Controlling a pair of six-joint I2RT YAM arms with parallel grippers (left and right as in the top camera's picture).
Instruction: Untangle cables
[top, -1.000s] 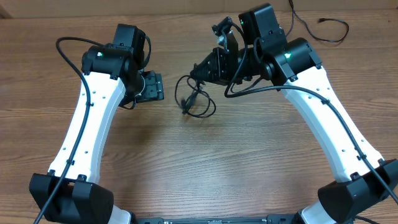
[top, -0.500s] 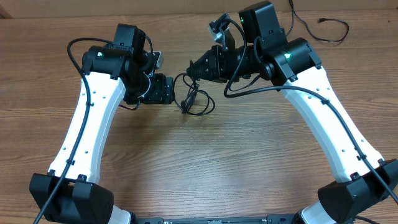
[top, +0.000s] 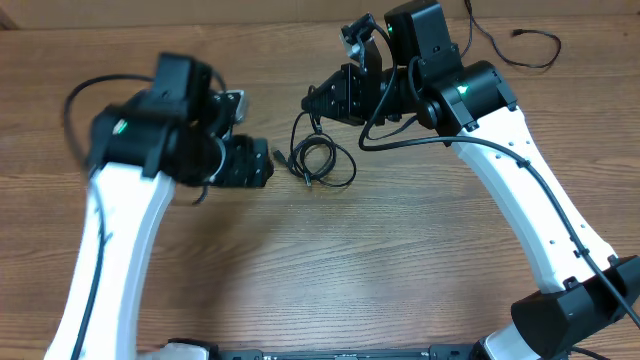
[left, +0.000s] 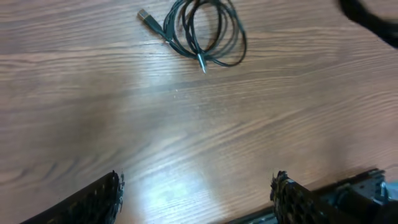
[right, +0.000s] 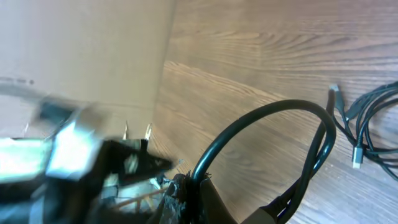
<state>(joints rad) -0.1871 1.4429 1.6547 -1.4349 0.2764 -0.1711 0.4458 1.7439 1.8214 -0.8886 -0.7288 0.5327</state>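
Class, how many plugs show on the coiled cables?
2. A flat plug sticks out upper left of the coil; a thin plug lies at its lower edge. Others may be hidden.

You have two arms at one wooden table (top: 350, 260), the left arm (top: 120, 230) and the right arm (top: 520, 170), with one gripper each: the left gripper (top: 262, 163) and the right gripper (top: 310, 100). Between them lies one loose coil of thin black cables (left: 205, 31) showing two plug ends (left: 144, 15), though the overlapping loops leave you unable to say whether that is one cord or two. One more thin black cord (top: 557, 47) loops at the far right edge.
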